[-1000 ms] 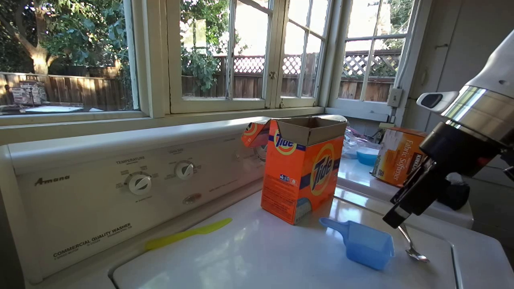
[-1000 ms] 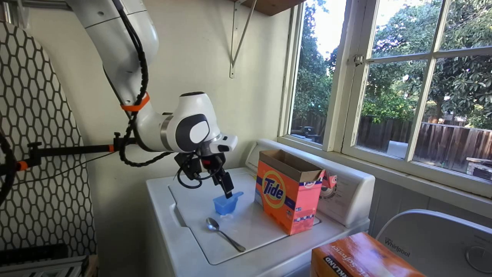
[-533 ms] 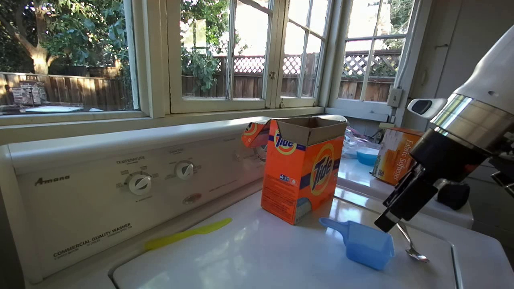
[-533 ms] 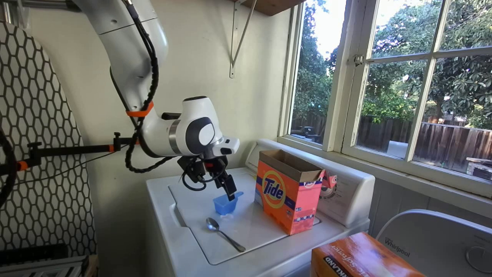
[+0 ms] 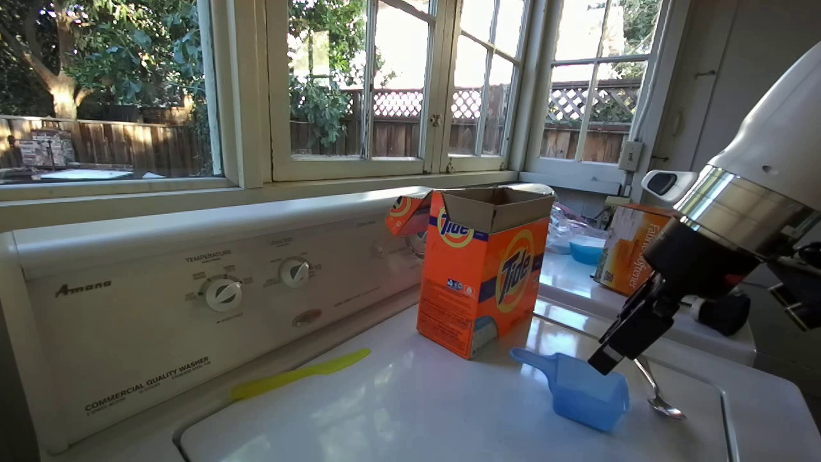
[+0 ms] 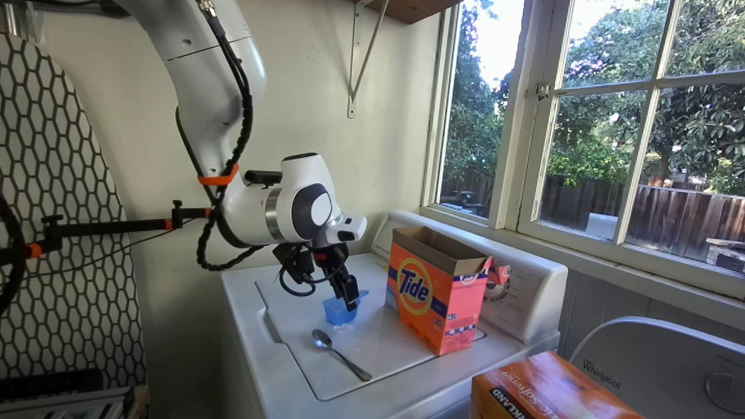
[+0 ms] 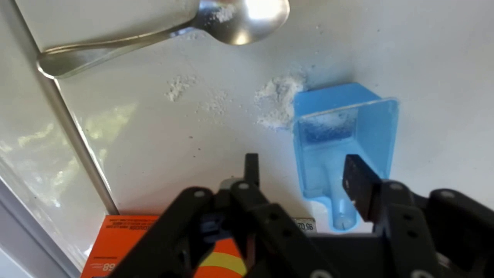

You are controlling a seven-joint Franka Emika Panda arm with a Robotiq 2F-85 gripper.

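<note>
The gripper (image 7: 303, 170) hangs tilted, low over a blue scoop (image 7: 332, 150) on the lid (image 5: 397, 417) of the Amana washer (image 6: 256, 349); its 2 fingers (image 7: 362, 189) stand well apart with nothing clasped between them; seen from the wrist, 1 finger covers part of the scoop beside its handle and the other stands over the lid; whether either touches anything I cannot tell from here; the scoop rests mouth upward, its handle toward the control panel (image 5: 147, 327). White powder (image 7: 279, 100) is heaped right against the scoop, clings to its inside and is strewn in crumbs toward a metal spoon (image 7: 247, 21); the spoon lies near the scoop but apart from it, a few grains in its shiny bowl; near the scoop's handle an orange Tide box (image 5: 484, 282) stands upright, its top flap folded back on the panel side and plain cardboard showing within; a yellow knife-shaped utensil (image 5: 301, 374) lies by the panel's foot, well apart from the scoop; past the washer I can see a Whirlpool machine (image 6: 652, 349) bearing a Kirkland fabric softener box (image 5: 628, 250), with a small blue dish (image 5: 585, 251) beside it; windows (image 5: 444, 77) behind the panel look out on a wooden fence (image 5: 394, 136).
</note>
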